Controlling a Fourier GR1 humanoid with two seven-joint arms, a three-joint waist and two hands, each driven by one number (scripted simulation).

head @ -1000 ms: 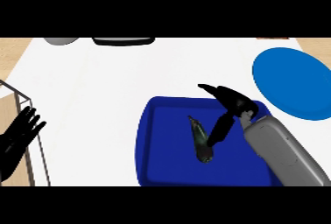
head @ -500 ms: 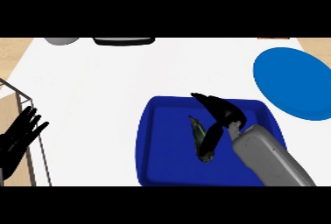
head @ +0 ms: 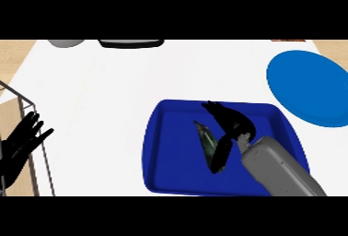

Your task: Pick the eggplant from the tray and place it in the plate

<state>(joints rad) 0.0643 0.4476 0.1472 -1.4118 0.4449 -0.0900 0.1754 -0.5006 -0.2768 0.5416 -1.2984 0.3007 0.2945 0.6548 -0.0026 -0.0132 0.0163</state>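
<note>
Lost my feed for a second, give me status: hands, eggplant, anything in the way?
Right hand open over the blue tray, beside the eggplant, not gripping. Left hand open, resting at left edge. Eggplant lying in tray. Blue plate bare, path clear.

no readable text, no labels, no brands, no numbers

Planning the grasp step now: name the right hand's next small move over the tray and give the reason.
Probably lower the right hand a little and curl its fingers round the dark, slender eggplant. The hand sits open over the dark blue rectangular tray, right beside the eggplant, which lies unheld on the tray floor. The round blue plate waits to the right.
</note>
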